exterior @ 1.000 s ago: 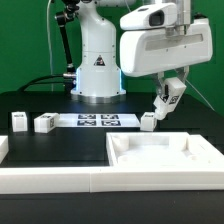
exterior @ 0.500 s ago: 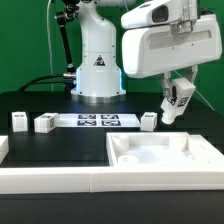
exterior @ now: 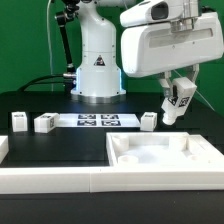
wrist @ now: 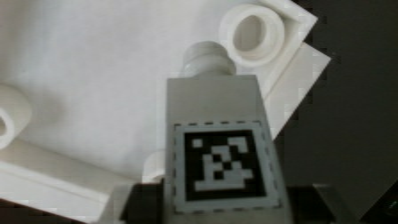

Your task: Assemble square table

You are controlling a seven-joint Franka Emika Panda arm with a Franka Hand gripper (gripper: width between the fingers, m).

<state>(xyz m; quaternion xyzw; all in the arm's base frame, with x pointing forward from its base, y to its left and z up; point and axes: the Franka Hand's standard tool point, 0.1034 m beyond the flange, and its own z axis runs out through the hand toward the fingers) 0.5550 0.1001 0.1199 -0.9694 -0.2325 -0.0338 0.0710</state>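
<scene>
The gripper (exterior: 181, 90) is grasping one white leg (exterior: 172, 112), holding it tilted in the air over the far corner of the table top (exterior: 130, 160) at the exterior view's right; in the wrist view the leg's tag (wrist: 221, 162) is facing the camera; three more legs (exterior: 19, 122) (exterior: 44, 123) (exterior: 148, 120) are lying near the marker board (exterior: 95, 121).

Black table (exterior: 60, 148), marker board (exterior: 93, 121) lying flat on it, long white rail (exterior: 50, 181) along its near edge, green wall (exterior: 25, 40) behind
</scene>
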